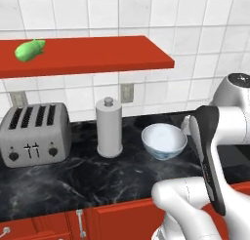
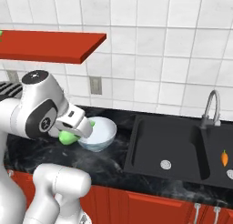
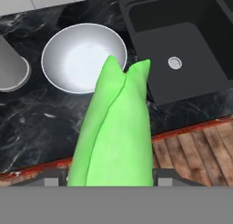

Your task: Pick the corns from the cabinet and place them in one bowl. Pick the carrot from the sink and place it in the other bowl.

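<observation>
Fingers [image 2: 75,135] clamp one glossy green corn [image 3: 116,132] lengthwise, carried toward pale bowl [image 3: 84,57] upper left of hand view; second corn [image 1: 29,50] on red shelf [image 1: 97,56].

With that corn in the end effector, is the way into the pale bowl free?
Probably yes: the end effector holds a corn beside the pale bowl, which looks empty, with nothing between them.

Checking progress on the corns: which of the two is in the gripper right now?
The corn rising between the gripper's fingertips in the hand view, beside the pale bowl. The other corn lies untouched on the red shelf.
</observation>
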